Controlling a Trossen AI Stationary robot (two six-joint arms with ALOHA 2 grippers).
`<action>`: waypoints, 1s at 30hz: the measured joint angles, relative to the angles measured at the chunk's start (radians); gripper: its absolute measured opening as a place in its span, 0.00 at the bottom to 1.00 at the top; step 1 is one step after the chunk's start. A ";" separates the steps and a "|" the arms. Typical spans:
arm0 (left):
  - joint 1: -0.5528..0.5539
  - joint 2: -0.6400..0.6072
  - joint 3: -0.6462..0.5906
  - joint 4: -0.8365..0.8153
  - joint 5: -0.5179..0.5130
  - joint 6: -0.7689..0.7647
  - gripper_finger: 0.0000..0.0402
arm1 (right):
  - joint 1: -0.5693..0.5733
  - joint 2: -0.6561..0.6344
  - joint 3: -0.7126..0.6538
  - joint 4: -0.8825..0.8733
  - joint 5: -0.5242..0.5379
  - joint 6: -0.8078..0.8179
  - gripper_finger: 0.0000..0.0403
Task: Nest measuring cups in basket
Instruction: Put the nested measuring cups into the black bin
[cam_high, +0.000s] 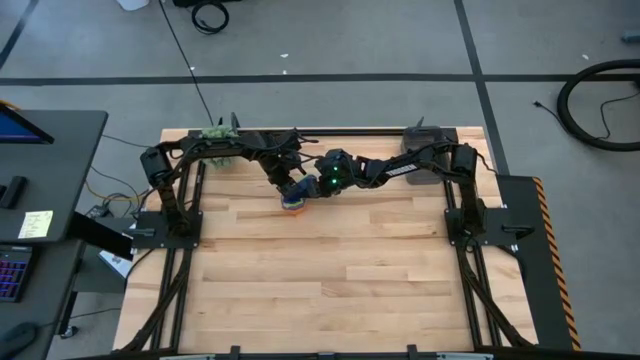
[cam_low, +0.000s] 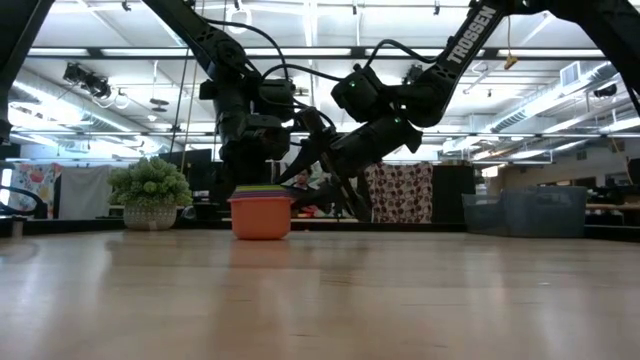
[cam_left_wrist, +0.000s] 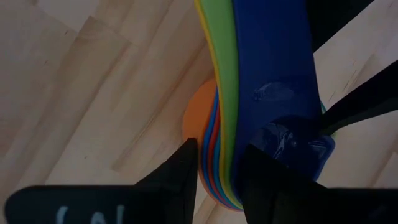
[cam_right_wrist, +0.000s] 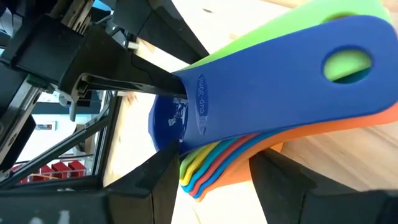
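Observation:
The measuring cups (cam_low: 260, 215) stand nested in one stack on the table, the orange cup outermost and the dark blue cup (cam_right_wrist: 171, 118) innermost. Their flat handles (cam_right_wrist: 292, 68) lie fanned one on another. My left gripper (cam_left_wrist: 217, 177) comes down from the table's left and is shut on the stack. My right gripper (cam_right_wrist: 214, 165) reaches in from the right, open. Its two fingers stand close beside the long edge of the stacked handles, near the bowls. A dark grey box (cam_high: 425, 138) at the far right may be the basket. My left gripper pinches the nested bowl walls (cam_left_wrist: 219, 180) where the handles begin. One finger (cam_left_wrist: 273, 186) is inside the dark blue cup, the other (cam_left_wrist: 177, 177) outside the orange cup. The fingers slant steeply down from the table's left. The stack stands upright on the table. My right gripper is close to the handles' edge (cam_right_wrist: 211, 168), but I cannot tell whether it touches it.
A fuzzy green plant ball in a pot (cam_low: 150, 195) stands at the far left of the table. The two arms cross closely over the stack (cam_high: 293, 200). Bare wooden tabletop (cam_high: 330, 280) stretches toward the near edge.

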 joint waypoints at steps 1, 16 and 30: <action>0.000 0.000 0.000 0.000 0.001 0.000 0.24 | 0.000 0.000 0.000 0.000 -0.001 0.000 0.47; 0.000 0.000 0.001 -0.001 0.007 0.001 0.24 | 0.000 0.000 0.000 0.003 -0.002 0.000 0.47; -0.002 -0.003 0.004 0.002 -0.023 -0.001 0.25 | -0.016 -0.003 0.000 -0.013 -0.009 -0.006 0.47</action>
